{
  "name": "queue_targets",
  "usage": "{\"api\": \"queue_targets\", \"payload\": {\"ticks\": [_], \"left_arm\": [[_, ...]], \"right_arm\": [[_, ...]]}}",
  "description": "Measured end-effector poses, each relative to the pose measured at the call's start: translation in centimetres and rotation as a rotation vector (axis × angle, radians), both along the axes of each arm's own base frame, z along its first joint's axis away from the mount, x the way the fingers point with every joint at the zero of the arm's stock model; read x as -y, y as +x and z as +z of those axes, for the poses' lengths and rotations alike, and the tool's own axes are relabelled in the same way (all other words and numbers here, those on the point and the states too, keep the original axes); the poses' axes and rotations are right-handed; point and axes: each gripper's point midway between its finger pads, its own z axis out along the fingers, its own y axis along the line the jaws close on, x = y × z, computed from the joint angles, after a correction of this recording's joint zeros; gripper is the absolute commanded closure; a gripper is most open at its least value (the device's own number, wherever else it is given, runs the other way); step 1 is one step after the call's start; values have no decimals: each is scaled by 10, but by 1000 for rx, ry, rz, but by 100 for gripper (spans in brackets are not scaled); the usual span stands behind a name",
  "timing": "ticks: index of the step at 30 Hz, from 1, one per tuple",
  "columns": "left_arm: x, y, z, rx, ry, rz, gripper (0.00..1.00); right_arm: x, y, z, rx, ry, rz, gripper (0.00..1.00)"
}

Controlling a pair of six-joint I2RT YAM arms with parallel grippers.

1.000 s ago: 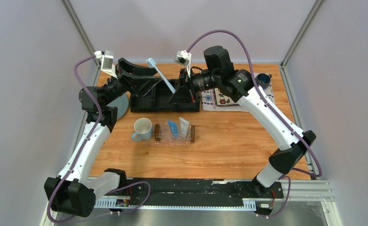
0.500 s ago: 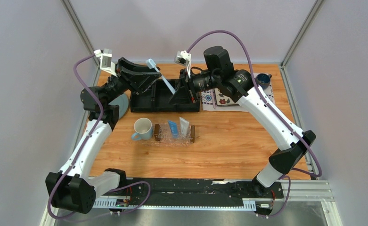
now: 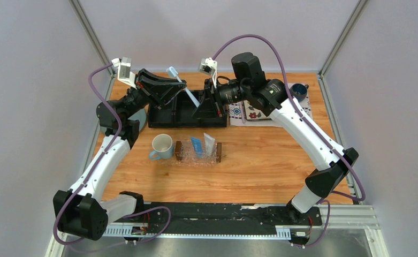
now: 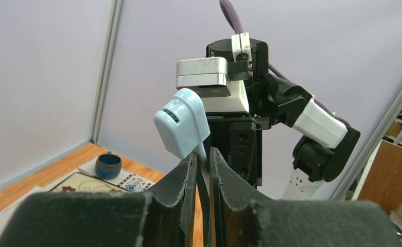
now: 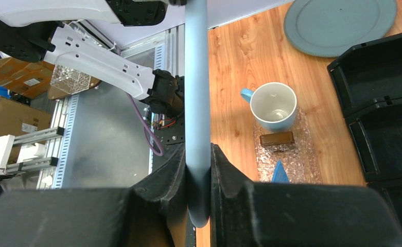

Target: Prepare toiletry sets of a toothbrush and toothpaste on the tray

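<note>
The pale blue toothbrush [image 3: 184, 87] is held in the air over the black organizer, its head [image 4: 182, 123] up and to the left. My right gripper [image 3: 200, 110] is shut on the low end of its handle [image 5: 197, 103]. My left gripper [image 3: 177, 85] is shut on its thin neck just below the head; the jaws [image 4: 203, 154] stand close on either side of the neck. The clear tray [image 3: 185, 155] with brown wooden end bars lies in front of the organizer. It holds a blue toothpaste tube [image 3: 196, 145] and a white one [image 3: 210, 143].
A white mug [image 3: 162, 145] with a blue handle stands at the tray's left end. The black three-compartment organizer [image 3: 164, 116] is at the back, a grey plate [image 3: 138, 119] to its left. A floral plate [image 3: 252, 113] and a small dark cup [image 3: 299, 91] are at the back right.
My left gripper has stayed at the toothbrush and its jaws have closed on the neck. The right arm and the toothbrush have stayed in place.
</note>
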Motion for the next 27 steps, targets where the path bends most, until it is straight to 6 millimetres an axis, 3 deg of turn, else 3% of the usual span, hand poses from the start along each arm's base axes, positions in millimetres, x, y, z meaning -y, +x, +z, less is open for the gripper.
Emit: {"api": "queue_targets", "payload": {"ticks": [2,5,8,15,22,27], "left_arm": [[0,-1,0,-5,-6,-7,100],[1,-3,1,-16,-15,-19,100],[2,-2,-1,-25,-15,-21,100],[2,-1,-11,0,33,20,100],[-3,-2,-27,72,144,117,100],[-9,4,-46,114,251,203,100]], "right_arm": [[0,1,0,3,0,-1,86],[-1,2,-2,10,0,3,83],[-1,3,-5,12,-3,5,73],[-1,9,-15,11,-25,-21,40],[6,15,-23,52,-66,-62,33],[24,26,-23,104,-95,-125,33]]}}
